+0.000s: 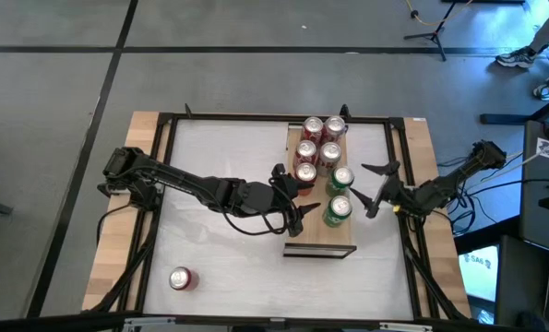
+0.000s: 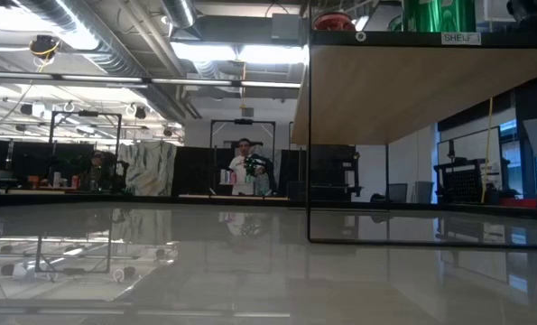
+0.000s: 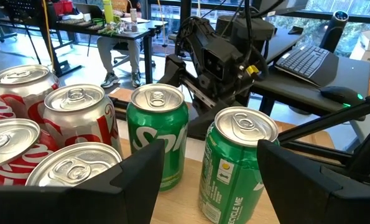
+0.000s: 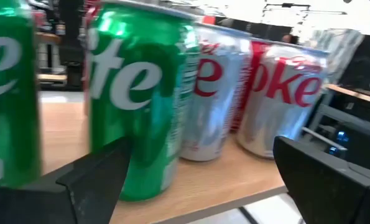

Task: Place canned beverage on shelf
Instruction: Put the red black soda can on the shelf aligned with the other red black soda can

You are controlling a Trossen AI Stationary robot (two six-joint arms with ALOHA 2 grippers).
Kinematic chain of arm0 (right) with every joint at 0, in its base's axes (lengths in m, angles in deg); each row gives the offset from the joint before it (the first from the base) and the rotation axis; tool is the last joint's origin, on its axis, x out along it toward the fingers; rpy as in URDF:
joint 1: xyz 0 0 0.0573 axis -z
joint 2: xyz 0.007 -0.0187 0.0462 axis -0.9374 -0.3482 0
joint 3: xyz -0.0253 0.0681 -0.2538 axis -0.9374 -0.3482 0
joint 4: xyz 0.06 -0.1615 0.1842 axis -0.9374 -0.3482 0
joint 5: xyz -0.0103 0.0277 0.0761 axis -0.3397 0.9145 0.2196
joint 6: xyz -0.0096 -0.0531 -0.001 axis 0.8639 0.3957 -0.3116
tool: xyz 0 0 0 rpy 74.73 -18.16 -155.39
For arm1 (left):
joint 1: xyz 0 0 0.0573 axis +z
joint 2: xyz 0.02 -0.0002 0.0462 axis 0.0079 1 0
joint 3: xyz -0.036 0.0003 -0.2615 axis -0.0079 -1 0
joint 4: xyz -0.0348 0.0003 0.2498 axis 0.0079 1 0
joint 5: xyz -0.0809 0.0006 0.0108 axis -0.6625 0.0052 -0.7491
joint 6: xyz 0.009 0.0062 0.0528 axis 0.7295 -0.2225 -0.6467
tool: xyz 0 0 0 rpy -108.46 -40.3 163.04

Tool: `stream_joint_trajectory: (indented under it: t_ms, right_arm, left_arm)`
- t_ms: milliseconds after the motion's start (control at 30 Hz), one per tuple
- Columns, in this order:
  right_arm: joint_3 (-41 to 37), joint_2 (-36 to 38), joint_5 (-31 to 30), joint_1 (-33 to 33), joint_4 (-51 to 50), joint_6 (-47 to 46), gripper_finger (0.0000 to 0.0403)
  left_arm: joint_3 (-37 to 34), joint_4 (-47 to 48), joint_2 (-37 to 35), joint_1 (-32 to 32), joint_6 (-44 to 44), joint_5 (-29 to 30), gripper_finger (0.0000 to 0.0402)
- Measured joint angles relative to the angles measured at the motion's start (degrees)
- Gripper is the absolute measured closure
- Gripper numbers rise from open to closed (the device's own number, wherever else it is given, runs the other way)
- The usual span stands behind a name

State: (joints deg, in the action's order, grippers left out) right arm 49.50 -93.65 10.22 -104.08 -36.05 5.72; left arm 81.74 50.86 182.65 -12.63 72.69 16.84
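- High view: we see the shelf (image 1: 319, 242) carrying seven upright cans: five red/silver cans (image 1: 313, 148) toward its far end, two green cans (image 1: 339, 195) nearer its near end. One more red can (image 1: 181, 278) stands upright near the table's (image 1: 219, 267) near-left corner, well apart from the shelf. That one looks left to place.
- Left gripper (image 1: 292, 198) at the shelf's left edge, fingers spread, holding nothing. Right gripper (image 1: 374, 191) just off the shelf's right edge beside the green cans, fingers wide, empty.
- Low view: the shelf is seen from below, raised on a dark frame.
- Left wrist: we see open fingers with both green cans ahead.
- Right wrist: open, green can close in front.
- Handling, our call: thin aluminium, rigid if full, smooth and rolls; grip mid-body across the diameter, moderate squeeze.
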Motion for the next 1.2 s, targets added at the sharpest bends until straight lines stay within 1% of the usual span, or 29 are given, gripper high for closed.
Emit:
stream_joint_trajectory:
  t_ms: [367, 467, 567, 700, 833, 900, 1067, 1200]
  right_arm:
    - [0.0, 0.0, 6.8, 0.0, -1.1, 0.1, 0.0015]
    - [0.0, 0.0, 6.7, 0.0, -1.1, 0.3, 0.0015]
    - [0.0, 0.0, 6.3, 0.0, -1.1, 0.5, 0.0015]
    - [0.0, 0.0, 6.3, 0.0, -1.1, 0.5, 0.0015]
    - [0.0, 0.0, 6.2, 0.0, -1.0, 0.5, 0.0015]
    - [0.0, 0.0, 6.2, 0.0, -1.0, 0.5, 0.0015]
    - [0.0, 0.0, 6.2, 0.0, -0.9, 0.6, 0.0015]
    - [0.0, 0.0, 6.1, 0.0, -0.7, 0.6, 0.0015]
  left_arm:
    - [0.0, 0.0, 0.0, 0.0, -0.1, -0.1, 0.0154]
    - [0.0, 1.1, -0.6, -0.4, -0.1, -0.9, 0.0154]
    - [0.0, 5.4, -2.8, -1.3, 2.2, -2.5, 0.0154]
    - [0.1, 15.6, -7.7, -3.4, 11.2, -3.8, 0.0154]
    - [0.1, 26.9, -12.3, -6.4, 24.3, -3.9, 0.0154]
    - [0.1, 31.9, -14.0, -8.0, 31.2, -5.0, 0.0154]
    - [0.1, 43.9, -16.5, -12.8, 47.5, -10.7, 0.0154]
    - [0.1, 53.0, -17.0, -16.3, 59.6, -18.6, 0.0154]
